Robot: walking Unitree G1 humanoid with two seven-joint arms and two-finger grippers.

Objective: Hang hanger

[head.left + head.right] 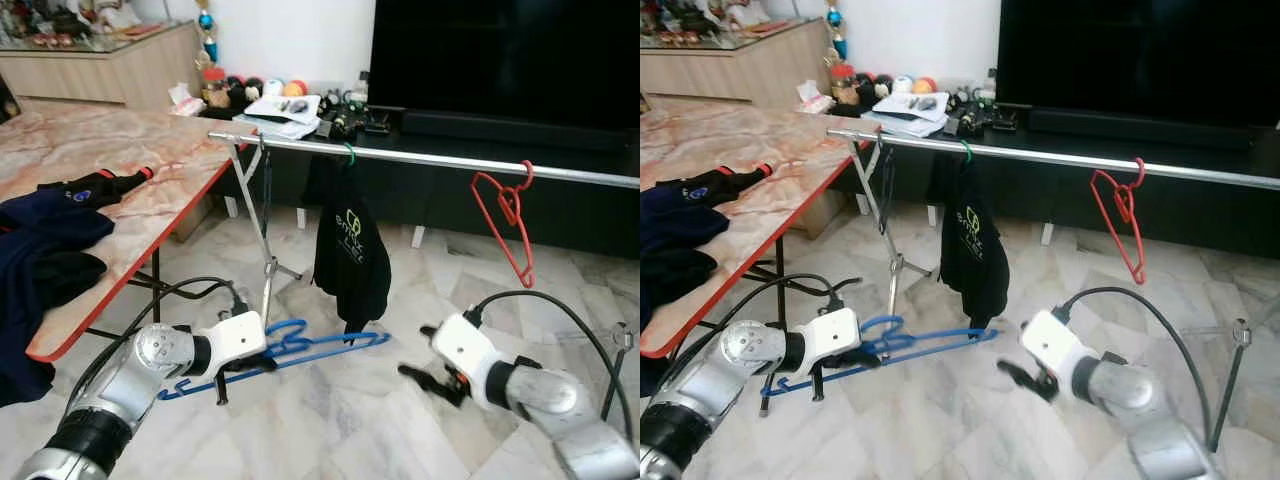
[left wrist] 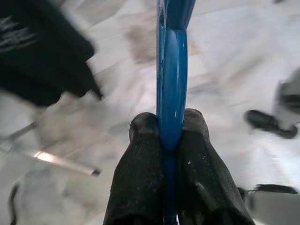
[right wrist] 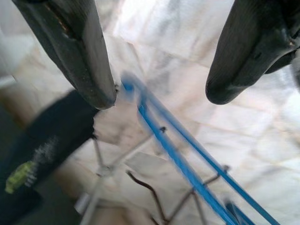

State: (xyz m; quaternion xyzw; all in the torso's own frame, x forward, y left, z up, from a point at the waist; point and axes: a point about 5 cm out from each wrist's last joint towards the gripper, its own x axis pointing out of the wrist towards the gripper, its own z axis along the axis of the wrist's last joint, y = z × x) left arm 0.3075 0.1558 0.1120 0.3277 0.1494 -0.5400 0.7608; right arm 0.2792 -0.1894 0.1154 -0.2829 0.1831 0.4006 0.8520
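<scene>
A blue plastic hanger (image 1: 300, 350) is held low over the marble floor, lying nearly level. My left gripper (image 1: 245, 366) is shut on it near its hook end; the left wrist view shows both fingers (image 2: 140, 178) pressed on the blue bar (image 2: 171, 84). My right gripper (image 1: 420, 378) is open, a short way to the right of the hanger's free end (image 3: 140, 101), not touching it. A silver rail (image 1: 420, 157) crosses ahead, carrying a black garment on a green hanger (image 1: 350, 250) and an empty red hanger (image 1: 508, 220).
A marble-topped table (image 1: 130, 180) with dark clothes (image 1: 40, 250) stands at my left. The rail's folding leg (image 1: 265, 260) is just behind the blue hanger. A TV console (image 1: 500, 130) with clutter lies behind the rail. Black cables loop from both arms.
</scene>
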